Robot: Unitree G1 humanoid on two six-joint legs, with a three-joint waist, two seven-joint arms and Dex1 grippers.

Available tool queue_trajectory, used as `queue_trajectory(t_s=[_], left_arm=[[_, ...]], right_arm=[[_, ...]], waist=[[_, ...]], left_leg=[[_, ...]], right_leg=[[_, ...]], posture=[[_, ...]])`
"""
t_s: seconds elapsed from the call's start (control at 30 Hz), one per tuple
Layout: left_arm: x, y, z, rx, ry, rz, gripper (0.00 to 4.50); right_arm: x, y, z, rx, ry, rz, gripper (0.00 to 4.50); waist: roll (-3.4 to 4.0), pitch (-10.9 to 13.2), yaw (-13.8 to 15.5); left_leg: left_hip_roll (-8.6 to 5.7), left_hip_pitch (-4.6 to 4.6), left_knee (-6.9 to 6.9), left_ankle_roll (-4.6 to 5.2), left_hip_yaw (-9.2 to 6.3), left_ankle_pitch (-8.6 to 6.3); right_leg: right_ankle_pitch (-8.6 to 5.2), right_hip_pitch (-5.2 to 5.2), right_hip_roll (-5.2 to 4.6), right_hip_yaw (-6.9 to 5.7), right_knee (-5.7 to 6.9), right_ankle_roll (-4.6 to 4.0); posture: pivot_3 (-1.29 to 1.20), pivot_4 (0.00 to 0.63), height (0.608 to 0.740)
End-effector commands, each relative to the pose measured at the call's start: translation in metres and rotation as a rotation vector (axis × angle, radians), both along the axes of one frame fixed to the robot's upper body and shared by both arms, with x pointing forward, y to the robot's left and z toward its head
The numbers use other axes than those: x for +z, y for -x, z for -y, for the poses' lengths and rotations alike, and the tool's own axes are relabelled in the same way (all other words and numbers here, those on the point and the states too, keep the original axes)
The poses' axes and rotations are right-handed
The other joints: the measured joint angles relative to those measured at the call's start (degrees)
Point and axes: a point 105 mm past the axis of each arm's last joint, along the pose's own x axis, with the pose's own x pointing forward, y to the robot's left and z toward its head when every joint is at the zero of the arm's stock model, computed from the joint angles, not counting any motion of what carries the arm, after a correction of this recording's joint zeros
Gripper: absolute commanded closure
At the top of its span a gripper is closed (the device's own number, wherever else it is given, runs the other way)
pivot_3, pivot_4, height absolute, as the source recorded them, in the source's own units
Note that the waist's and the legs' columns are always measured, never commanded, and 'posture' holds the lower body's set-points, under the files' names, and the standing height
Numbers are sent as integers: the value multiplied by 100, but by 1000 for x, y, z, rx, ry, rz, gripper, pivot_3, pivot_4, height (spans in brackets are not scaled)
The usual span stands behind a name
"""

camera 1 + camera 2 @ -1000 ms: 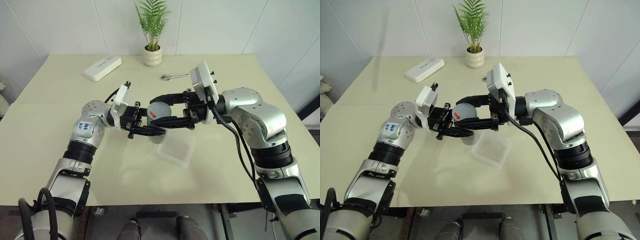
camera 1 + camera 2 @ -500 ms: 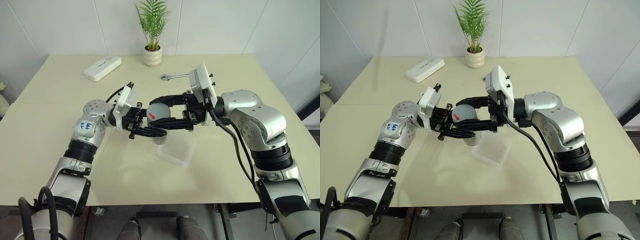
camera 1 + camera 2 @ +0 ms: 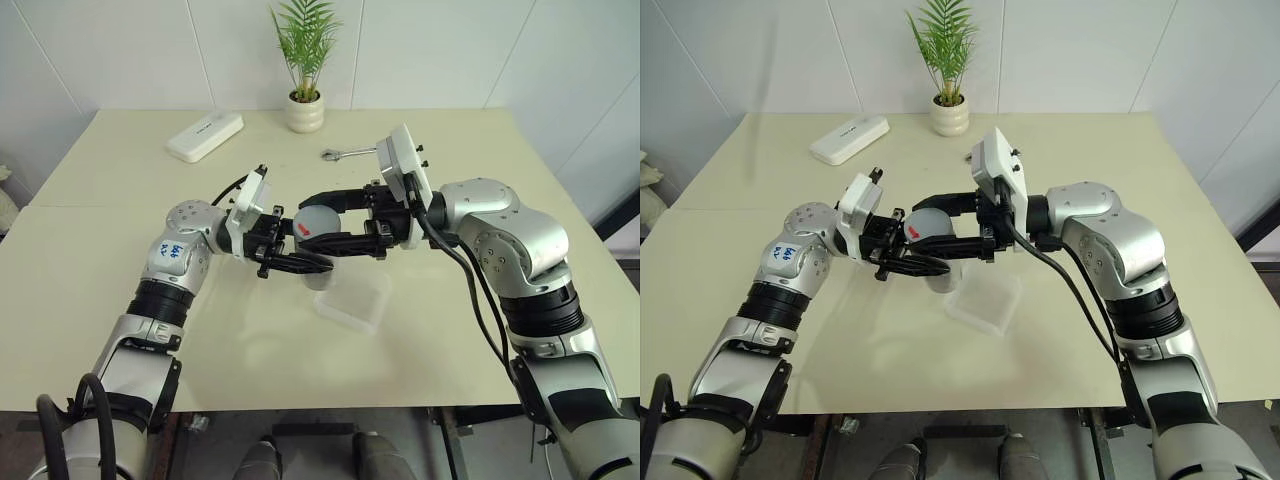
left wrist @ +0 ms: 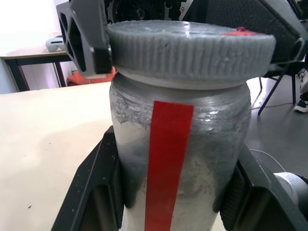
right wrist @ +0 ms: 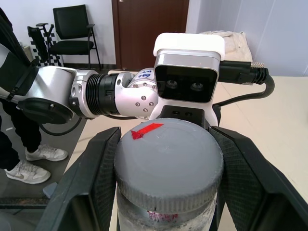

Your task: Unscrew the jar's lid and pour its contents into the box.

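The jar [image 4: 178, 144], clear with a cloudy wall and a vertical red stripe, hangs upright above the table, left of the box [image 3: 355, 300]. My left gripper [image 3: 314, 267] reaches in from the left and is shut on the jar's body, one finger on each side. The gray ribbed lid [image 5: 168, 163] with its small red mark sits on the jar's mouth. From the right, my right gripper [image 3: 308, 222] is shut on the lid [image 3: 318, 220], fingers pressing opposite sides of its rim. The contents are hidden behind the cloudy wall. The box is a shallow translucent square lying flat on the table.
A white oblong device [image 3: 205, 136] lies at the back left. A potted plant [image 3: 306, 112] stands at the back centre, and a metal wrench [image 3: 348, 153] lies to its right. A person's legs [image 5: 14, 130] show beyond the table in the right wrist view.
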Motion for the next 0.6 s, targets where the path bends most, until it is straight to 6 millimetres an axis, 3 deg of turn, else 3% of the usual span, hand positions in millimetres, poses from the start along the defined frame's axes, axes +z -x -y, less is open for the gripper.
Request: queue_trajectory(t_s=[0.03,0.47,0.6], left_arm=[[-56,30,24,-212,-218,-84,2520],[-49,27,22,-191,-186,-75,2520],[-45,17,25,-100,-165,-30,2521]], right_arm=[[84,-1,27,-170,-223,285,1948],[67,0,33,-196,-182,248,1948],[64,0,35,-230,-180,245,1948]], waist=[[0,0,6],[0,0,4],[0,0,6]], left_leg=[[0,0,0,0,0,0],[0,0,2,0,0,0],[0,-1,2,0,0,0]], right_leg=[[0,0,0,0,0,0],[0,0,0,0,0,0],[0,0,0,0,0,0]], posture=[[0,150,740],[0,150,740],[0,150,740]])
